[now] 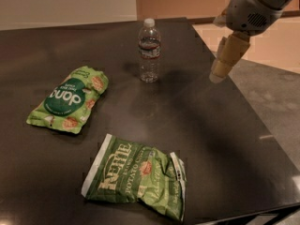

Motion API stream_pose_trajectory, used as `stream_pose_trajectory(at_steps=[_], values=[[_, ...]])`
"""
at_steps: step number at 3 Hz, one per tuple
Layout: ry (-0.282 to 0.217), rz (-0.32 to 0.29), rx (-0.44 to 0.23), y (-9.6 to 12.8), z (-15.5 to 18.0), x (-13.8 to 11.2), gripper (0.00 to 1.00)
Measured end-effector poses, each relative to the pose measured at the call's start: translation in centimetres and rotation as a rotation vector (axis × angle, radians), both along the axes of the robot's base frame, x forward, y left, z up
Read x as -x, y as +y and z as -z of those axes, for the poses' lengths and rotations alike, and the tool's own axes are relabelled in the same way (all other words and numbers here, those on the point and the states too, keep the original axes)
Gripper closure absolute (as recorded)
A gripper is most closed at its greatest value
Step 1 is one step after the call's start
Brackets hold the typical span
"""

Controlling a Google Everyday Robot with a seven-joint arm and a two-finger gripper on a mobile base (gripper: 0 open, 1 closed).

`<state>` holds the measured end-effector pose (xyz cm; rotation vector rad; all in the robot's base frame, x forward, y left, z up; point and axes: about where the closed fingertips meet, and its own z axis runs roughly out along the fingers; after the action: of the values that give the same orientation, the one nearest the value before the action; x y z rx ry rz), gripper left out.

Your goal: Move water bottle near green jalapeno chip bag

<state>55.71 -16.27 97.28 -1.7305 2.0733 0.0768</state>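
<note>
Water bottle (pixel 149 50) stands upright on the surface (pixel 197 130). Our claw (pixel 217 75) hovers right of it, and we cannot tell whether it is spread. We should grip mid-body, level.

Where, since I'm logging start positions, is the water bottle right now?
In the camera view the water bottle stands upright at the far middle of the table, behind and right of the lighter green bag; the hand hovers to its right, apart from it.
</note>
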Motion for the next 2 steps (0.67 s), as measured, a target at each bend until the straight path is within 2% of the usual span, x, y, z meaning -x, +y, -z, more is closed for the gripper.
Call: stream_pose_trajectory(at_steps=[2], values=[[-0.052, -0.004, -0.140, 5.4, 0.9, -8.1, 0.00]])
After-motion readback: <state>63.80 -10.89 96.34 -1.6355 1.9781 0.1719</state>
